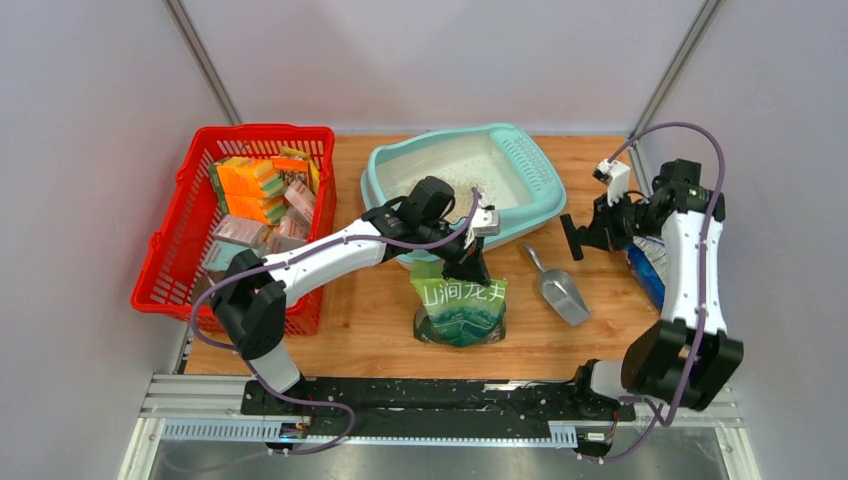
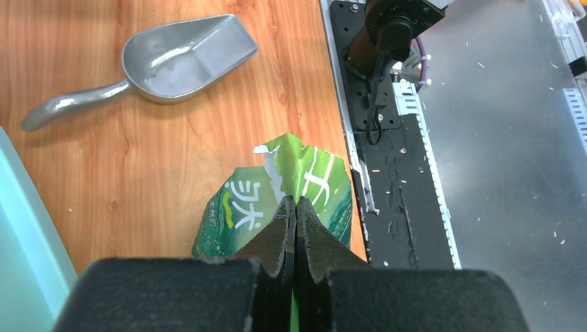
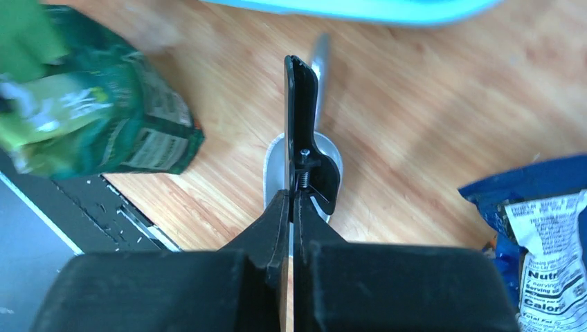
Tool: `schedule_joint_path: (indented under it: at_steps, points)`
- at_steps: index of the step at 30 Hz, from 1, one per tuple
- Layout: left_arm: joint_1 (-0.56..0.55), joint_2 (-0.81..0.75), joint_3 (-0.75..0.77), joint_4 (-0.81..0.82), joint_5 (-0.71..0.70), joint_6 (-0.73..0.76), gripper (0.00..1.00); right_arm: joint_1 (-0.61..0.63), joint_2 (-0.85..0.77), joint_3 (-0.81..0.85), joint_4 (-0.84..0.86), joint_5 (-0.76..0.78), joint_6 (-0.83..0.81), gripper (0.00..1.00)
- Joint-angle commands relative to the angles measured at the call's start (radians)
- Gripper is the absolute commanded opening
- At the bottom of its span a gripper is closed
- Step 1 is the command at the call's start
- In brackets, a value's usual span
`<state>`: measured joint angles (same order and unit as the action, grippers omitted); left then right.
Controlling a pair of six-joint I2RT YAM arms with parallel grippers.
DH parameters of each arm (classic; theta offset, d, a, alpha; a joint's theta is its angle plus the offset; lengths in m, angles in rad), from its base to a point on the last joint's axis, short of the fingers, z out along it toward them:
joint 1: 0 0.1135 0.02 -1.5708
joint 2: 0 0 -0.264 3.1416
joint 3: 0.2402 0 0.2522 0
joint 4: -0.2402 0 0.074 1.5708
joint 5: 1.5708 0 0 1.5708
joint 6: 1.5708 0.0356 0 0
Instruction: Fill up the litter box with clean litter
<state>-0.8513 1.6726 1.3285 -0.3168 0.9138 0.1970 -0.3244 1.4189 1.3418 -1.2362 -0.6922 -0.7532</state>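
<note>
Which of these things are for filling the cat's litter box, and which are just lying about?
For the job: litter box; green bag, pinched at its top by the left gripper; metal scoop; black clip in the right gripper.
Lying about: red basket of sponges; blue snack packet.

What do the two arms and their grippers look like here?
The left arm and right arm have white links, black joints and a purple cable looping along each. The left gripper and right gripper have matte black wedge-shaped fingers on blocky black bodies. No markings show.
</note>
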Motion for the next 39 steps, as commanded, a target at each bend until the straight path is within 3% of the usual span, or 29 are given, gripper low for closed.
schedule_joint_path:
  at_steps: [1, 7, 11, 17, 34, 39]
  points:
    - [-0.006, 0.018, 0.034, 0.058, -0.019, -0.013, 0.00, 0.036, -0.170, 0.026, -0.192, -0.219, -0.240, 0.00]
    - [-0.006, 0.021, 0.028, 0.097, -0.026, -0.059, 0.00, 0.178, -0.325, -0.030, -0.338, -0.268, -0.313, 0.00]
    - [-0.008, 0.024, 0.026, 0.123, -0.053, -0.088, 0.00, 0.319, -0.397, -0.101, -0.329, -0.218, -0.247, 0.00]
    - [-0.006, 0.018, 0.009, 0.165, -0.056, -0.137, 0.00, 0.436, -0.462, -0.161, -0.328, -0.179, -0.203, 0.00]
    - [-0.003, -0.039, -0.063, 0.203, -0.035, -0.153, 0.00, 0.567, -0.351, -0.179, -0.276, -0.035, -0.124, 0.00]
    - [-0.002, -0.051, -0.075, 0.205, -0.030, -0.151, 0.06, 0.591, -0.334, -0.187, -0.250, -0.007, -0.092, 0.00]
